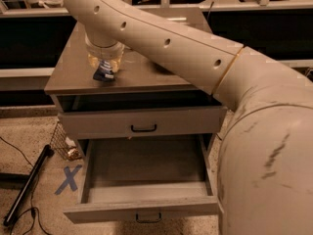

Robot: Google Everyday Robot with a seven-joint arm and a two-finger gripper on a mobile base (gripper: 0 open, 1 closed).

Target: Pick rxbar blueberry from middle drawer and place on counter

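Glossy bench [68, 77] over the open middle drawer [98, 210].
Pincer [103, 65] at the bench's left front, atop the rxbar blueberry [103, 75], likely setting it down; its grip I cannot tell.

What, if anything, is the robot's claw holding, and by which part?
The claw sits over the top end of the rxbar blueberry, which touches the counter. Whether it grips the bar cannot be told.

single high view over the arm [166, 43], facing down, end effector [103, 69] above counter [146, 80]
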